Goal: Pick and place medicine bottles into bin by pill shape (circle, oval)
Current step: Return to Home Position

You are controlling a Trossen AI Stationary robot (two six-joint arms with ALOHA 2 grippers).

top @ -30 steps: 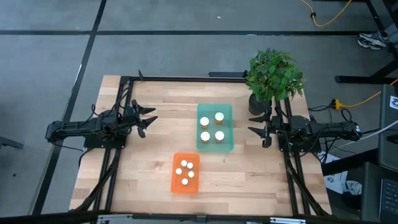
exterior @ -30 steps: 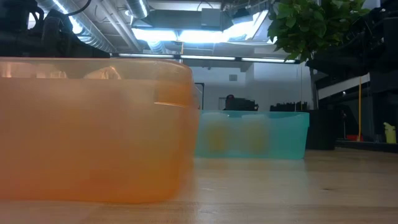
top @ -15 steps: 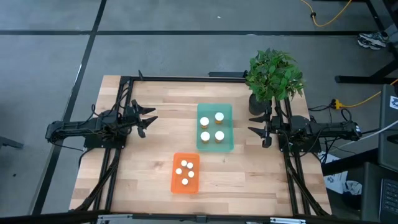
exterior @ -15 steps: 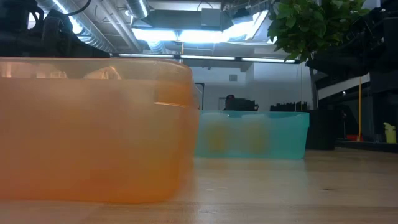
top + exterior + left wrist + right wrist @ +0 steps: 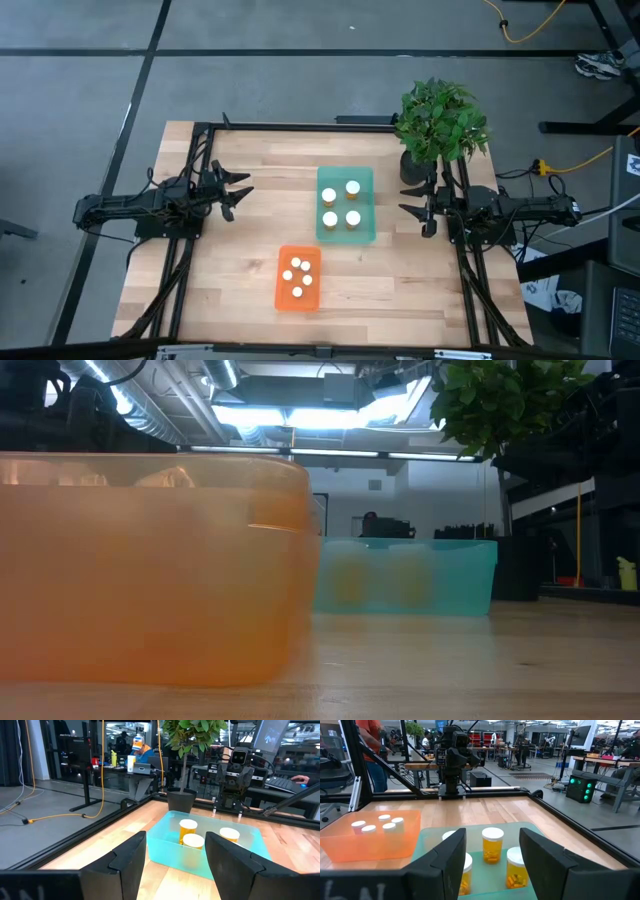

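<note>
Several wider-capped medicine bottles (image 5: 341,204) stand upright in a teal tray (image 5: 363,182) at the table's middle; they also show in the right wrist view (image 5: 492,845). Several smaller white-capped bottles (image 5: 300,273) stand in an orange tray (image 5: 284,297) nearer the front edge. My left gripper (image 5: 238,192) is open and empty, to the left of the teal tray. My right gripper (image 5: 411,200) is open and empty, to the right of the teal tray.
A potted green plant (image 5: 438,122) stands at the table's far right corner, just behind my right arm. Bare wood lies between each gripper and the trays. People show in the room beyond the table (image 5: 370,750).
</note>
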